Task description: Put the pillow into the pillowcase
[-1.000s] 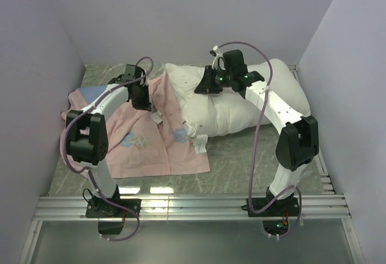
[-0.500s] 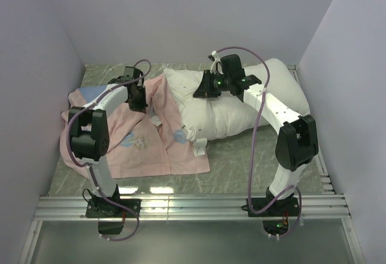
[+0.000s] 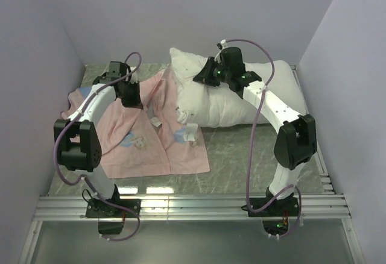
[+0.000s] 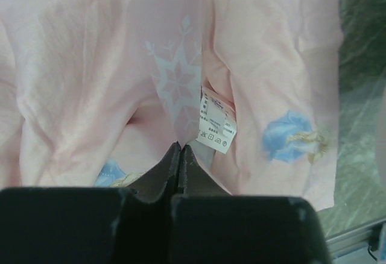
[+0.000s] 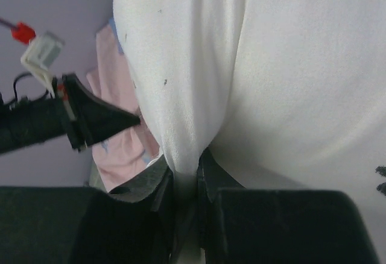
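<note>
The white pillow [image 3: 241, 98] lies at the back right, its left end raised off the table. My right gripper [image 3: 202, 77] is shut on a fold of the pillow [image 5: 199, 65], and white cloth fills the gap between the right gripper's [image 5: 186, 169] fingers. The pink pillowcase [image 3: 151, 140] is spread at the left, its right edge under the pillow's end. My left gripper [image 3: 134, 99] is over its back part. The left gripper [image 4: 180, 147] has its jaws pressed together on a pinch of pink pillowcase [image 4: 90, 65] cloth.
A white care label [image 4: 216, 122] hangs at the pillowcase's seam. Lilac walls close in the left, back and right. A metal rail [image 3: 193, 204] runs along the near edge. Bare marble tabletop [image 3: 253, 155] shows in front of the pillow.
My left gripper closed on the pillowcase and shifted left. My right gripper lifted the pillow's left end higher and toward the back.
</note>
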You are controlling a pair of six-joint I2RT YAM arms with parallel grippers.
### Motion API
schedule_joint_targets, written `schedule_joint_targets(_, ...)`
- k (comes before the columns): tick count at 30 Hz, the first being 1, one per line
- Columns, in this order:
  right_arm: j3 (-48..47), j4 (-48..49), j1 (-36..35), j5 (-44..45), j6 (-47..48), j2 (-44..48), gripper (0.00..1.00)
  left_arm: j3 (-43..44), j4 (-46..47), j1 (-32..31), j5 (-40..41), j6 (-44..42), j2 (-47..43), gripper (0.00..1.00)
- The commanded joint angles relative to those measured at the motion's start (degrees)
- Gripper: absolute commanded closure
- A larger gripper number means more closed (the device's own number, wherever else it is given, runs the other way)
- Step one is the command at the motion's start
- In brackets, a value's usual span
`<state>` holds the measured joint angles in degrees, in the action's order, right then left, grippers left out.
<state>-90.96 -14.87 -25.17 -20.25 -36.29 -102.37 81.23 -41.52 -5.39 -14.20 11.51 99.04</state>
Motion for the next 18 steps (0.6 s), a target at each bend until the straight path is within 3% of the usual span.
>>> schedule_joint_targets(1, -6.9, 9.5, -2.1, -1.2, -5.8, -2.6, 1.00, 0.8, -2.3, 1.1, -5.5, -2.4, -2.7, 1.00)
schedule_joint_targets(3, -11.2, 8.3, -2.9, -12.5, -2.8, -6.6, 1.00, 1.4, -2.3, 1.2, -5.7, -2.1, -2.6, 1.00)
schedule_joint_targets(5, -13.7, -0.2, -3.7, -15.1, 2.4, -8.1, 1.00, 2.1, -2.0, 1.3, -5.6, -1.5, -1.9, 1.00)
schedule_joint_targets(11, -1.9, -11.6, -7.0, -12.5, 24.5, 1.4, 1.00, 4.6, -0.8, 1.7, -5.8, -0.9, -0.7, 1.00)
schedule_joint_targets(15, -0.5, -19.8, -11.5, -7.8, 40.2, 3.0, 1.00, 5.2, -0.5, 1.9, -7.0, -0.8, -0.6, 1.00)
schedule_joint_targets(18, -0.1, -22.5, -13.7, -3.8, 43.6, 2.0, 1.00, 5.7, -0.6, 2.0, -7.9, -0.8, -1.0, 1.00)
